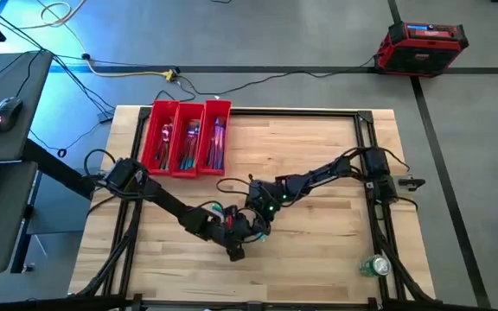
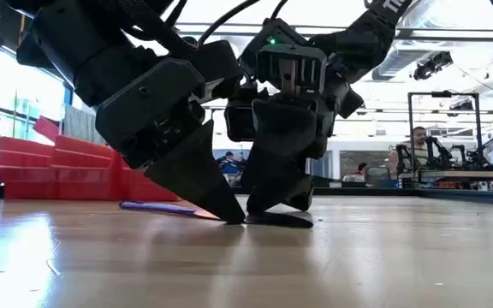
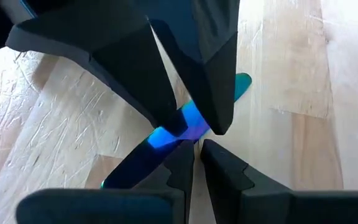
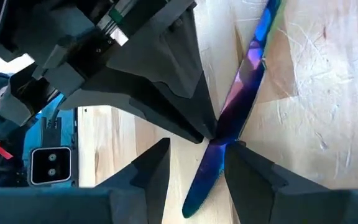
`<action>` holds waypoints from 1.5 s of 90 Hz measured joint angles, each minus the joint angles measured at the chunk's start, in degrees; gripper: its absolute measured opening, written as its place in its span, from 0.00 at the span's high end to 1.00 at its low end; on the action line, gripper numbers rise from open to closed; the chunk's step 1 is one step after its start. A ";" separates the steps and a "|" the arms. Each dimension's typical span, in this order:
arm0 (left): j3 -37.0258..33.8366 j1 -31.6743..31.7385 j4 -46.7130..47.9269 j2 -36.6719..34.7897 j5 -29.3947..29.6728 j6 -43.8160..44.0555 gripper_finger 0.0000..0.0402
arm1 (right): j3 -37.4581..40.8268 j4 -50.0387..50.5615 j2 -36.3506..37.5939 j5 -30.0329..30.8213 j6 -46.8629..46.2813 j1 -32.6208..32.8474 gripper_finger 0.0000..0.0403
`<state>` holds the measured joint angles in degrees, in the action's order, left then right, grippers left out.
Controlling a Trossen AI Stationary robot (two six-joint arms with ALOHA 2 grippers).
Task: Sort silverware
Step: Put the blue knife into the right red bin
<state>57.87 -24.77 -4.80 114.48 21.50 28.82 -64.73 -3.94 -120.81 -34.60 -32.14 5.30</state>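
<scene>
Table [image 1: 318,173] of pale wood carried a red tray [image 1: 186,111] at its far left, its three compartments holding iridescent silverware [image 1: 192,138]. Both arms met near the table's middle, toward the near edge. One iridescent knife [image 4: 244,81] lay flat on the wood there. Left gripper [image 3: 196,146] touched down on it with jaws nearly pressed together at the blade's edge. Right gripper [image 4: 194,152] straddled the same knife, jaws spread either side. A can [image 1: 374,266] sat near the right corner.
</scene>
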 joint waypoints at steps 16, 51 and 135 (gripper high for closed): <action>0.00 -0.02 0.00 0.00 0.04 -0.13 0.94 | 0.06 -1.38 -0.04 -0.90 0.51 -0.07 0.67; 0.00 -0.04 -0.13 0.00 0.12 -0.13 0.94 | 0.04 -2.19 -0.13 -1.65 2.66 -0.07 0.67; -0.02 -0.07 -1.11 0.02 -0.34 -0.57 0.94 | -0.04 -3.23 -0.22 -2.90 4.57 0.72 0.78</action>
<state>57.84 -24.84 -5.91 114.50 21.17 28.25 -64.77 -7.17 -121.03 -37.50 -27.57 6.02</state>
